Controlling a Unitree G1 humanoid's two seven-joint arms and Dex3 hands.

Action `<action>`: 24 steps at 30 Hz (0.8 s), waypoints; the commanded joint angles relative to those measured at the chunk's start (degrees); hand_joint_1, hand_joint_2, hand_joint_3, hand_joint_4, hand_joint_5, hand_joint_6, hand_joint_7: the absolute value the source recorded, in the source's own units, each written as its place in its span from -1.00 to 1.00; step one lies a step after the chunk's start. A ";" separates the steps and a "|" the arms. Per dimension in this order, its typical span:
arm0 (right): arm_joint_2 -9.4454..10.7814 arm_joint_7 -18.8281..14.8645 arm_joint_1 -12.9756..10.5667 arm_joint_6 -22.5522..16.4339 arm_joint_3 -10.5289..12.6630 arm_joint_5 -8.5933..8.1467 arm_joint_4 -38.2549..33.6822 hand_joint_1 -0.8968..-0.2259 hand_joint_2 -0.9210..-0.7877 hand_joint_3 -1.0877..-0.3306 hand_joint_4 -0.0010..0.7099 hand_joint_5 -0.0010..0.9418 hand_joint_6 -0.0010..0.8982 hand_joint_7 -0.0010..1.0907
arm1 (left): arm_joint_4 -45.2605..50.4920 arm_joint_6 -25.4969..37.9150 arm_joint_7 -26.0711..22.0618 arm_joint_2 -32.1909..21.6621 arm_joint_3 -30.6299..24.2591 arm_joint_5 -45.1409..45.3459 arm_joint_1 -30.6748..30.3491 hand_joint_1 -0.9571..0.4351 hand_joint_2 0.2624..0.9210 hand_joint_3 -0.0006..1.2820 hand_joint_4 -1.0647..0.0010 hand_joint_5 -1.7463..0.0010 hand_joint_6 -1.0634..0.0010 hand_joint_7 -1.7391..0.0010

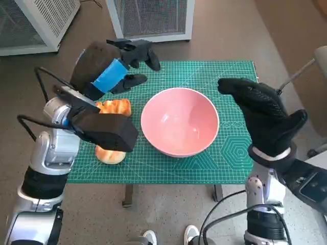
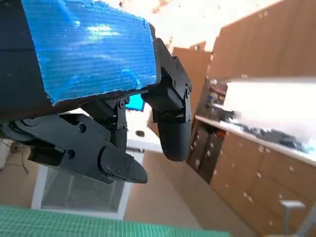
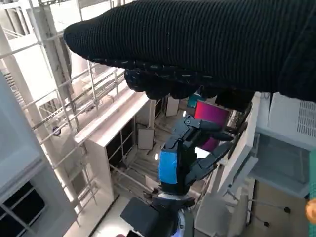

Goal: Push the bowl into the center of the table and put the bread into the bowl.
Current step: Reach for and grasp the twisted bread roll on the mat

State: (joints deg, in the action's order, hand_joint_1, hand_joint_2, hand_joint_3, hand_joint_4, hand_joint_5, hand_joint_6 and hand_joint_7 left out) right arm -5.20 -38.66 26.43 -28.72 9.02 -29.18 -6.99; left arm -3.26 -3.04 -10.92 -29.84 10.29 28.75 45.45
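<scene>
Green cutting mat point(image 1: 225, 168) covers the small surface, with white cabinets standing on the brown floor beyond its far edge. On the mat the pink bowl point(image 1: 180, 121) sits close to the middle, so the pushing step looks done, or nearly so, and the bread is what remains. The bread point(image 1: 113, 130) lies on the mat just beside the bowl on the robot's left, partly hidden under the left forearm and its wrist camera. The left hand point(image 1: 120, 66) hangs raised above the far left part of the mat, its fingers point(image 2: 173, 133) apart and holding nothing. The right hand point(image 1: 265, 115) is lifted over the right side of the mat, apart from the bowl, glove spread and empty. The next move, as I judge it, calls for the left hand to draw back and down onto the bread, close around it, and carry it sideways over the rim.
</scene>
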 commanded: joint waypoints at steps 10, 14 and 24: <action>-0.42 0.98 -1.76 0.58 -0.09 0.33 0.87 0.46 -1.00 0.75 0.10 -1.00 -0.65 0.17 | 4.63 7.37 -8.26 -1.02 -2.27 -2.12 -3.16 0.43 0.90 -0.94 -0.09 0.15 0.03 0.02; -0.33 1.13 -1.79 0.61 -0.25 0.47 0.96 0.45 -1.00 0.75 0.10 -1.00 -0.65 0.17 | 8.92 21.89 -20.84 -4.08 1.02 2.36 -1.60 0.26 0.43 -0.97 0.77 0.82 0.80 0.78; -0.09 1.59 -2.16 0.53 -0.82 0.96 1.14 0.46 -1.00 0.74 0.10 -1.00 -0.66 0.18 | 2.24 28.89 -25.93 -5.09 4.53 7.13 0.87 -0.22 0.30 -0.98 0.99 0.99 0.99 0.99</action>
State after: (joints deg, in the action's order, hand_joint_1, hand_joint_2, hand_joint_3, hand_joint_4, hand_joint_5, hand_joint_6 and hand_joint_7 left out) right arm -5.29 -37.70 25.69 -28.65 8.48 -28.93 -5.83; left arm 1.26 25.49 -36.70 -34.43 14.20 35.32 45.15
